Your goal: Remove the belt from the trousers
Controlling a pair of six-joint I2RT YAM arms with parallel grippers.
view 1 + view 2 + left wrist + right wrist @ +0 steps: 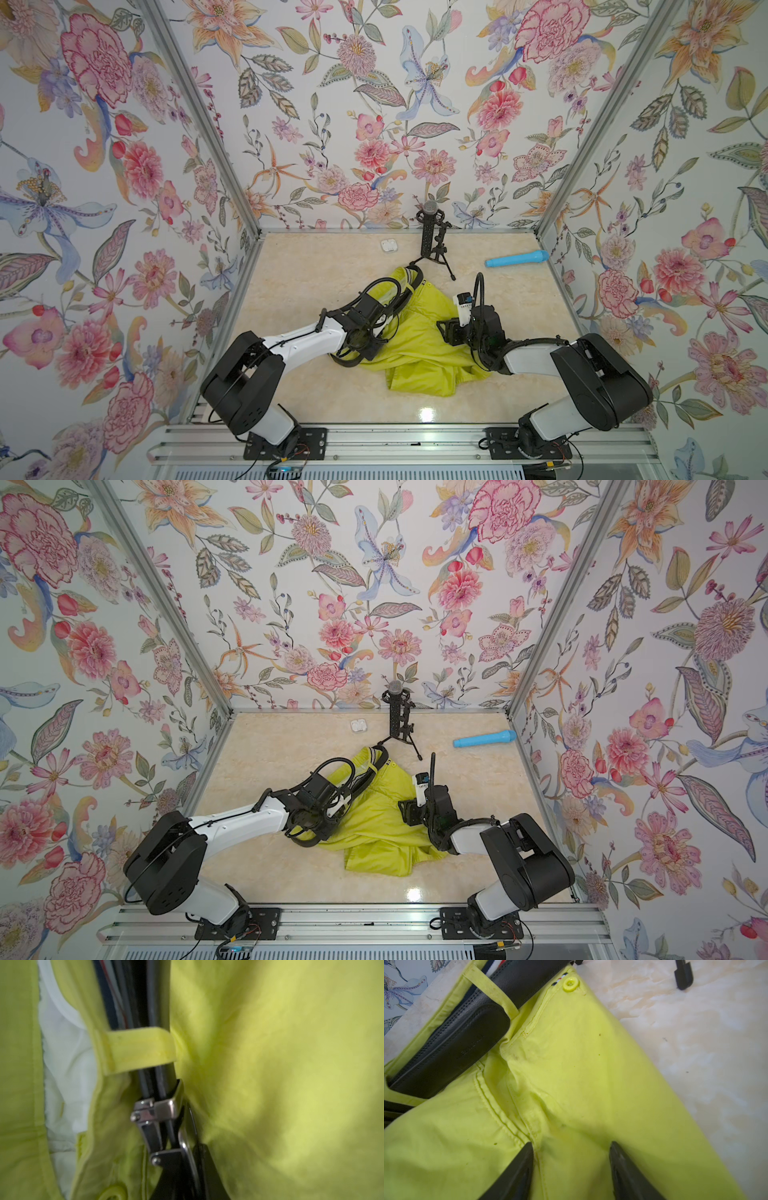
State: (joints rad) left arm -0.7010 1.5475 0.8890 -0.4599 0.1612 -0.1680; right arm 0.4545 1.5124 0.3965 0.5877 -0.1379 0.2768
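The belt (pixel 452 1049) lies threaded along the waistband of the trousers (pixel 419 345). The left gripper (pixel 187 1159) pinches narrow on its buckle (pixel 158 1109) end, just beside a loop (pixel 141 1051). The right gripper (pixel 571 1167), jaws wide, rests on the trousers' front below the waistband. The pull-out looks barely begun; next it calls for a steady draw along the waistband, with the cloth pinned.

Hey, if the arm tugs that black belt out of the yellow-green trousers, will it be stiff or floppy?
Probably floppy: the belt bends around with the trousers. Its metal buckle likely weights that end and could snag on the belt loop beside it. The thin fabric may well drag along.
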